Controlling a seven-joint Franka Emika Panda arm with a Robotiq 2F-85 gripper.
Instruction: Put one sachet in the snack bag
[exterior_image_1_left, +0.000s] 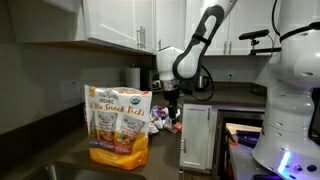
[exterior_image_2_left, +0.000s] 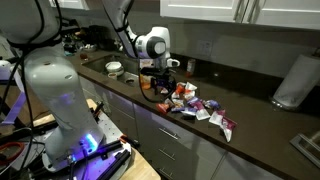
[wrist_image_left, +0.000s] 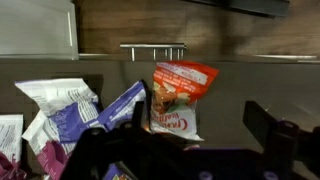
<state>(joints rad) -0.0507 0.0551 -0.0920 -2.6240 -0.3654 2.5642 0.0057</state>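
The snack bag (exterior_image_1_left: 118, 125) stands upright on the dark counter, orange and cream with "Snack Pack" lettering. It does not show in the wrist view. In the wrist view a small orange-red and white sachet (wrist_image_left: 178, 92) lies on the counter between and just beyond my fingers. My gripper (wrist_image_left: 180, 140) is open and empty, with its dark fingers on either side of the sachet's lower end. In both exterior views the gripper (exterior_image_1_left: 168, 96) (exterior_image_2_left: 160, 76) hangs just above the pile of packets (exterior_image_2_left: 195, 100), to the right of the bag.
Purple and white packets (wrist_image_left: 75, 115) lie to the left of the sachet. A paper towel roll (exterior_image_2_left: 297, 80) stands at the counter's far end. A small bowl (exterior_image_2_left: 114, 68) sits in the sink. Cabinets hang above the counter, and a drawer handle (wrist_image_left: 152, 47) is ahead.
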